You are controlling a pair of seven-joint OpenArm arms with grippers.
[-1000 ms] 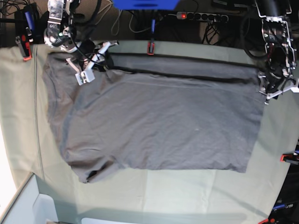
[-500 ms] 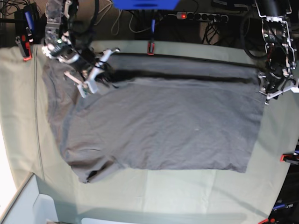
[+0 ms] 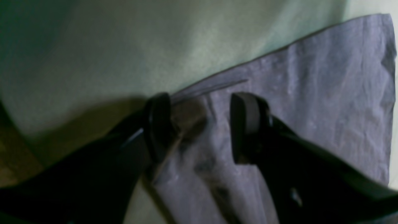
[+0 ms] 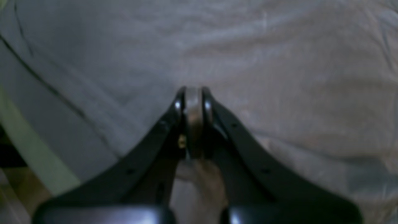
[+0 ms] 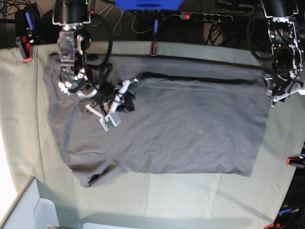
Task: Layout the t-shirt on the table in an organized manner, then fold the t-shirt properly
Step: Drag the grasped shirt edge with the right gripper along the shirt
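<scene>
**Right arm pinches the folded edge while left straddles the far corner**

The right gripper (image 5: 114,107) has its jaws pressed together on a gather of the t-shirt (image 5: 190,138), over the shoulder end. The left gripper (image 3: 199,124) stands spread astride the hem corner, not yet clamped. The shirt lies flat on the table (image 5: 200,195), long axis running between the two arms, its upper edge partly folded inward. Bare cloth-covered table lies open toward the near side, giving room to draw the fold across.
</scene>
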